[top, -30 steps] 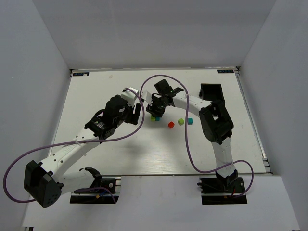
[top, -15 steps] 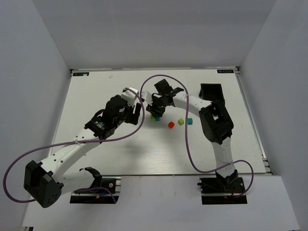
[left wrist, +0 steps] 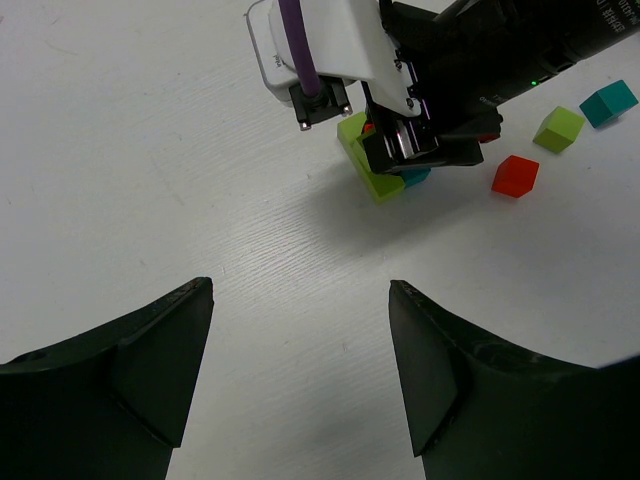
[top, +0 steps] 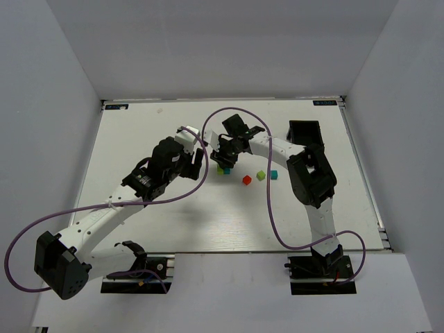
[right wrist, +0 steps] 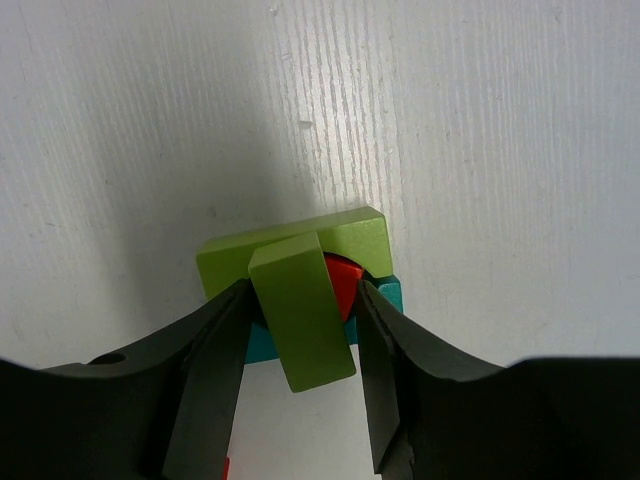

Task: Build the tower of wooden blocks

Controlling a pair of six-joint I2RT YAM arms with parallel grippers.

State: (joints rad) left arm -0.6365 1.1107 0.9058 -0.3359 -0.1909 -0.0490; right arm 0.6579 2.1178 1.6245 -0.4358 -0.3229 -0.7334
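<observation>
The wood block tower is a low stack: a flat lime block (right wrist: pixel 345 238) beside a teal piece, with a red piece (right wrist: pixel 340 282) between them. My right gripper (right wrist: pixel 302 300) is shut on a long lime block (right wrist: pixel 300 330) standing over that stack, one finger against each side. From above, the stack (top: pixel 222 170) shows just under the right gripper (top: pixel 226 158). My left gripper (left wrist: pixel 300 290) hangs open over bare table, a short way left of the stack (left wrist: pixel 378 180), with nothing between its fingers.
Three loose cubes lie right of the stack: red (top: pixel 246 180), lime (top: pixel 261 175) and teal (top: pixel 273 173). The right arm's purple cable (top: pixel 208 118) arcs over the right gripper. White walls close in the table (top: pixel 139 139) on three sides.
</observation>
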